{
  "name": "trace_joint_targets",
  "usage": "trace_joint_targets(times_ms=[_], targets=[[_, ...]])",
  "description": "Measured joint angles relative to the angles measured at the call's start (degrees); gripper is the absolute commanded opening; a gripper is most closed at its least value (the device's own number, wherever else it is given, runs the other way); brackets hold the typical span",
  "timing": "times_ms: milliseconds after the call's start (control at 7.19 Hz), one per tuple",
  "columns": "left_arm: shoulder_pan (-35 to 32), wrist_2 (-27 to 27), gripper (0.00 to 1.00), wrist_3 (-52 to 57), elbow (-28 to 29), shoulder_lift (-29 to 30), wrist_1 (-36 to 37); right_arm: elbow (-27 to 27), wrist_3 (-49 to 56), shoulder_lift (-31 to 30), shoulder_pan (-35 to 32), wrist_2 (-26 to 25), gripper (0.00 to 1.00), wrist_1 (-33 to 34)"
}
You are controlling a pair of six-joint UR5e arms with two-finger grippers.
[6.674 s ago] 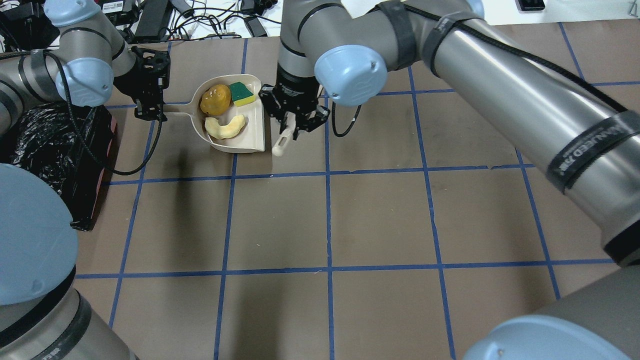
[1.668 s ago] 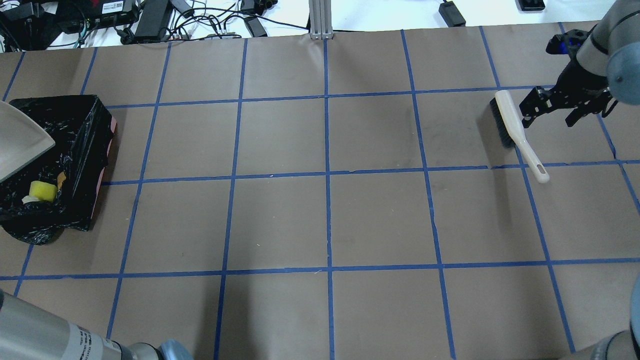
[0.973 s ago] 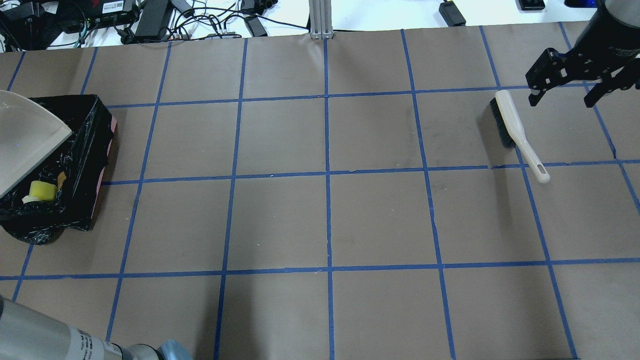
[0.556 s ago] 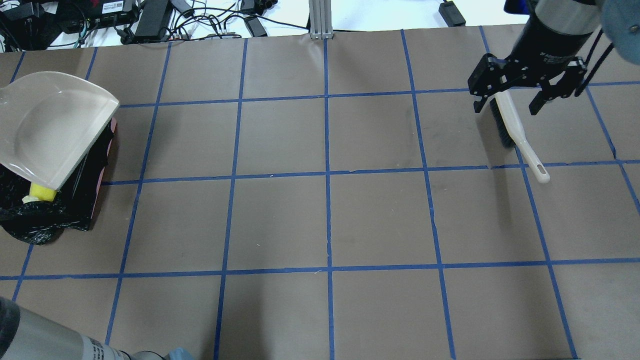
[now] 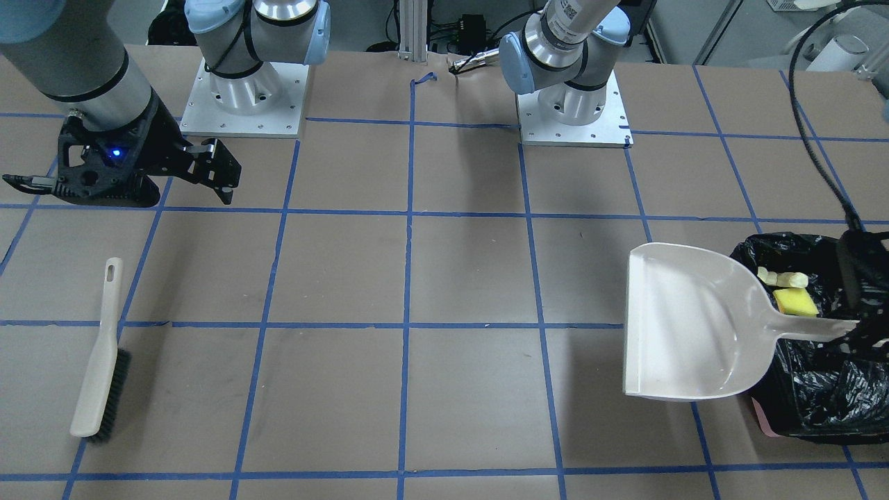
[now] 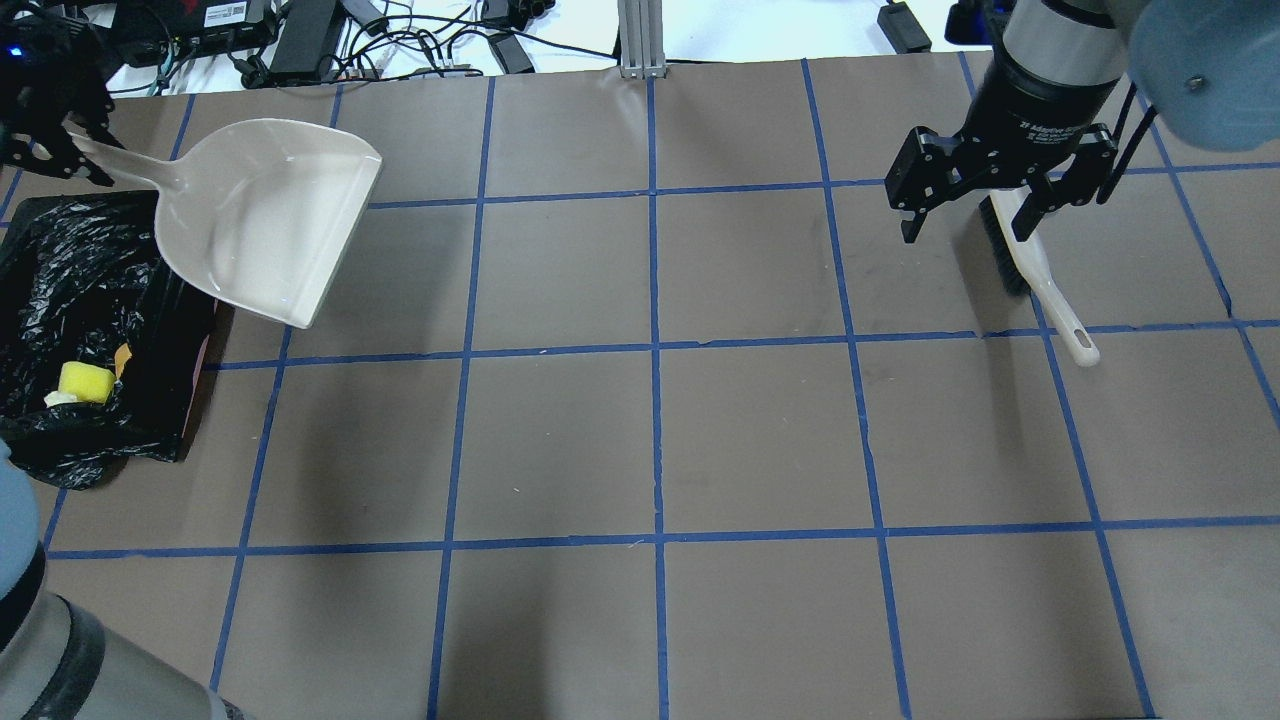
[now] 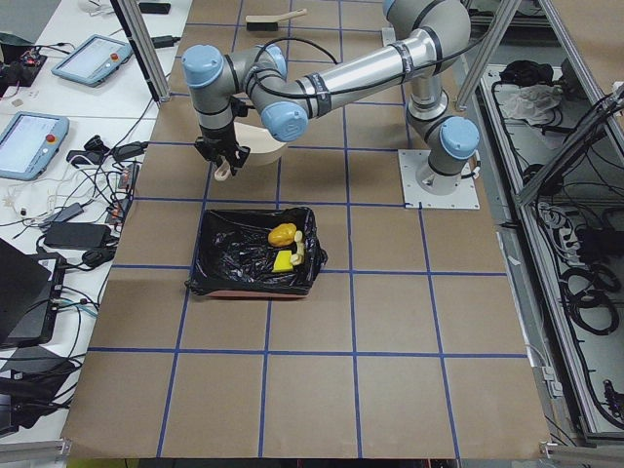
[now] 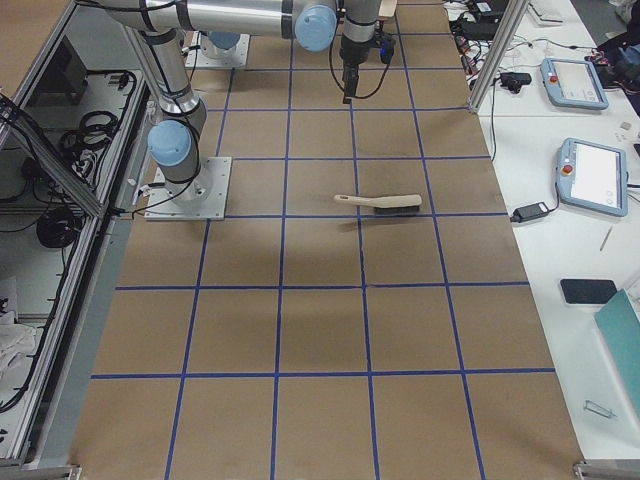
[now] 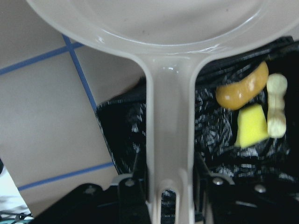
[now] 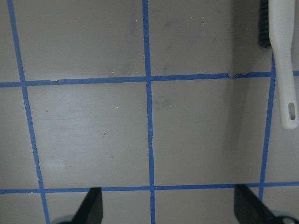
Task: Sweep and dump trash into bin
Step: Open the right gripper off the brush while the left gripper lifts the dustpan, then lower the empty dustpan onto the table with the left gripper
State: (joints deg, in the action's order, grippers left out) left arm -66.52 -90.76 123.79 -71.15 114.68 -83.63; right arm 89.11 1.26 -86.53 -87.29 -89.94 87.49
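Observation:
The trash lies inside the black-lined bin (image 6: 90, 300): the yellow sponge wedge (image 6: 85, 382), the amber lump (image 7: 283, 235) and the pale foam piece (image 5: 781, 279). All three show in the left wrist view: lump (image 9: 243, 91), sponge (image 9: 252, 126), foam (image 9: 276, 112). My left gripper (image 6: 45, 150) is shut on the handle of the empty cream dustpan (image 6: 270, 210), held in the air beside the bin's far corner. My right gripper (image 6: 965, 225) is open and empty, hovering above bare table to the left of the cream hand brush (image 6: 1040, 280).
The brush lies flat on the table at the right (image 5: 101, 361), also in the right wrist view (image 10: 282, 60). The bin (image 5: 812, 375) stands at the table's left edge. Cables and power bricks (image 6: 300, 40) lie beyond the far edge. Both arm bases (image 5: 573, 104) stand on the robot's side.
The trash went from the dustpan into the bin. The left gripper then swung the empty dustpan off the bin toward the table's middle. The right gripper, empty, moved left over the brush.

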Motion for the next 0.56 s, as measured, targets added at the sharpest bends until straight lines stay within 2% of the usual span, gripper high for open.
trace_joint_targets(times_ms=[278,556], targets=[[-5.16,0.33,0.0,-10.0,-0.21,2.91,0.39,0.07,-2.65,0.12,-2.42,-2.87,1.0,0.0],[-8.68,0.14,0.02,-19.92,-0.41,6.11,2.52,0.09,-7.61,0.4,-3.84,-2.97,1.0,0.54]])
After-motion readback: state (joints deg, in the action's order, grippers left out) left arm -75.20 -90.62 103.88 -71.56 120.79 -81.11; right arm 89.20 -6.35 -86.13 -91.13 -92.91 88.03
